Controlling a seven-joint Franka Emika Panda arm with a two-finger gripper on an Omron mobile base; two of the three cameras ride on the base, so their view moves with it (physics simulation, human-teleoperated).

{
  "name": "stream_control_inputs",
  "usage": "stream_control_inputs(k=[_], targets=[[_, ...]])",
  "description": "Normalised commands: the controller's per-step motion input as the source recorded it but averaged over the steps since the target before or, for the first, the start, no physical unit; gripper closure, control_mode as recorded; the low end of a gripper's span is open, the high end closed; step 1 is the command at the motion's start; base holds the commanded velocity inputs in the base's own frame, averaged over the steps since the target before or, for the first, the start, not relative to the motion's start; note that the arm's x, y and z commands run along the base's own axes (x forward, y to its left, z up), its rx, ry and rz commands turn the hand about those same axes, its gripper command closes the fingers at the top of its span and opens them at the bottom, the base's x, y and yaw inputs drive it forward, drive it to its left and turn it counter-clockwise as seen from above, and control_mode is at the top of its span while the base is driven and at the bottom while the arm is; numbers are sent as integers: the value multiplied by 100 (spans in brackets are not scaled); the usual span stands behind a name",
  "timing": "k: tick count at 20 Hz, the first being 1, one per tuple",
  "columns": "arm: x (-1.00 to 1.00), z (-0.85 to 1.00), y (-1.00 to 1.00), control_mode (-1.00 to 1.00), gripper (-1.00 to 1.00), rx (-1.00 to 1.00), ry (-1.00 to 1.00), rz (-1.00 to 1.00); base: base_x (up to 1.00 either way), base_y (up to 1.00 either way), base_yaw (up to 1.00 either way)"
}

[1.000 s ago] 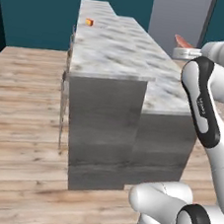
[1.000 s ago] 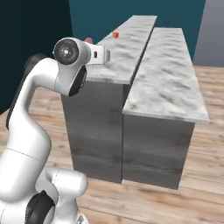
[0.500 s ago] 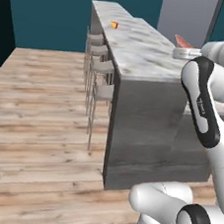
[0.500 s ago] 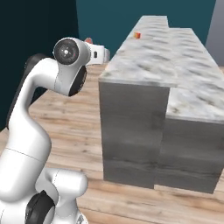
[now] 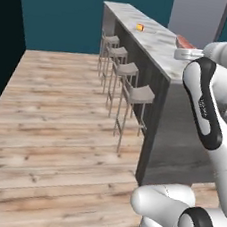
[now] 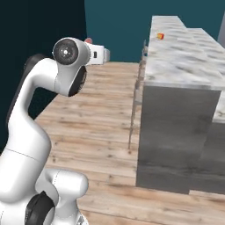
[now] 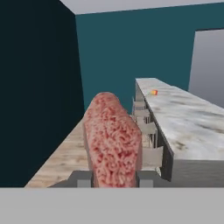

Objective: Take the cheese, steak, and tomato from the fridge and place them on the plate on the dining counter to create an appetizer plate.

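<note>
My gripper (image 7: 113, 177) is shut on the steak (image 7: 113, 140), a pinkish-red marbled slab standing on end between the fingers (image 7: 83, 178). From the left base, the steak's tip (image 5: 184, 42) pokes past the hand above the dining counter (image 5: 145, 36). From the right base, the gripper (image 6: 94, 44) is held high, left of the counter (image 6: 184, 57). A small orange cheese wedge (image 7: 154, 92) lies on the marble top toward its far end (image 5: 140, 26) (image 6: 160, 36). The tomato, the plate and the fridge are out of view.
Pale stools (image 5: 138, 93) line the counter's left side (image 7: 146, 127). A wide wooden floor (image 5: 60, 109) spreads to the left. Teal walls (image 7: 127, 52) close the room behind, and a grey panel (image 5: 198, 15) stands beyond the counter.
The whole picture has shifted, so the base has moved: the counter's end now sits further right and its stool side has come into sight. The steak stays in the shut gripper.
</note>
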Motion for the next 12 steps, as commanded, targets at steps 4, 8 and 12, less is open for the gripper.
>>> stream_control_inputs(k=[4,8,12], targets=[[0,0,0,100,100,0,0,0,18,27,-36],[0,0,0,100,100,0,0,0,41,21,-55],[0,0,0,100,100,0,0,0,52,43,-58]])
